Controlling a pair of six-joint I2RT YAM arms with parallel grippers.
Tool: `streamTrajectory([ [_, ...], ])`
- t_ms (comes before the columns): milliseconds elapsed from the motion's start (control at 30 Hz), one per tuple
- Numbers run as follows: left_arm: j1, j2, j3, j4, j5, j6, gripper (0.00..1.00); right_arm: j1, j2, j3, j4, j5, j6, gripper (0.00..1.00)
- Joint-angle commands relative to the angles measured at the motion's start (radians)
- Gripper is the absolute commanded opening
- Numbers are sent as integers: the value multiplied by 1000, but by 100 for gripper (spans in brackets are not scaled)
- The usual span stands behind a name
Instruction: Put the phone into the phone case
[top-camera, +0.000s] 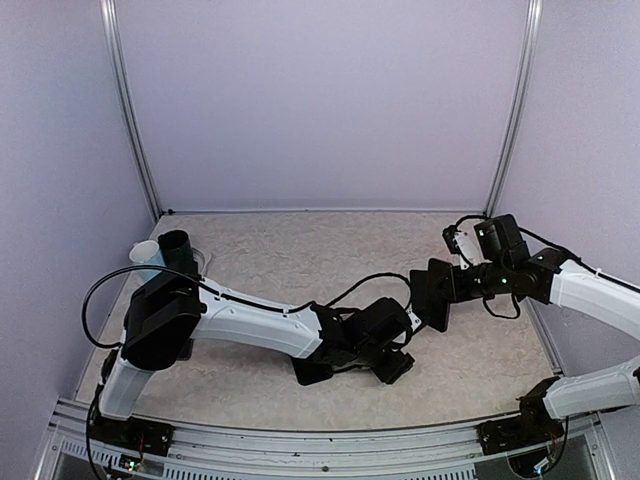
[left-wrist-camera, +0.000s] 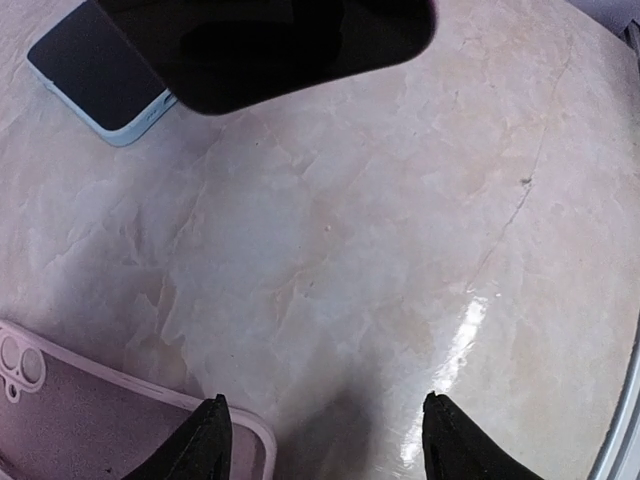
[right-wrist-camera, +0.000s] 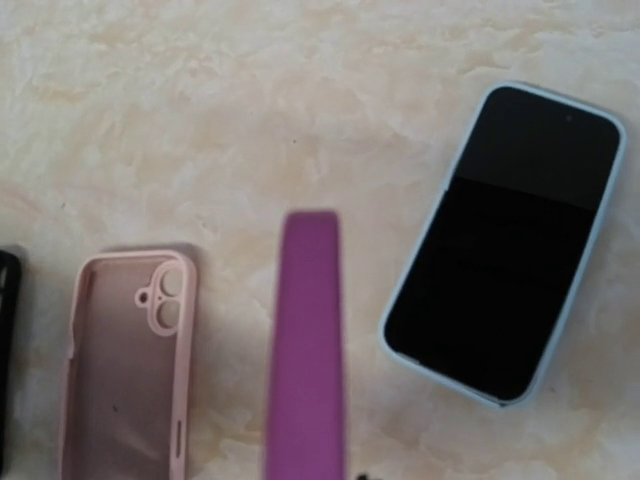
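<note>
Clear plastic cup (top-camera: 146, 256) sits by the left edge of the marbled worktop (top-camera: 300, 250), toward the far-left corner. Pink soft phone case (right-wrist-camera: 128, 365) lies flat, open side up and empty. My left pincer (left-wrist-camera: 328, 440) is low over the worktop and spread, with bare surface between the tips. One fingertip (left-wrist-camera: 205, 440) is over the case's edge; can't tell if it touches. Black-screened phone with a pale blue rim (right-wrist-camera: 505, 240) lies flat, screen up, right of the case and apart from it. My right pincer (top-camera: 436, 300) is closed on a dark, purple-edged phone, above the worktop. A blurred purple strip (right-wrist-camera: 305, 350) runs mid-frame in its wrist view; it is the held phone's edge.
</note>
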Motion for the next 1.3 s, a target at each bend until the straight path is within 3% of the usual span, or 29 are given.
streamTrajectory([
  [0, 63, 21, 3, -63, 108, -1, 58, -10, -34, 11, -11, 1, -41, 0],
  [100, 90, 2, -71, -52, 162, -33, 49, -12, -46, 17, -13, 2, -55, 0],
  [200, 86, -31, -111, -45, 175, -12, 47, -14, -40, 28, -10, -2, -70, 0],
  [333, 87, -48, -140, -49, 210, 18, 21, -15, -12, 45, -4, 0, -84, 0],
  [400, 86, -48, -157, -64, 235, 39, 14, -15, 1, 51, -4, -2, -90, 0],
  [633, 67, -117, -252, -62, 367, 112, 13, -15, 14, 73, -19, -9, -102, 0],
  [1000, 20, -129, -258, -22, 464, 149, 0, -15, 32, 104, -41, -30, -115, 0],
  [1267, 5, -140, -252, -18, 580, 266, 0, -15, 35, 115, -42, -50, -121, 0],
])
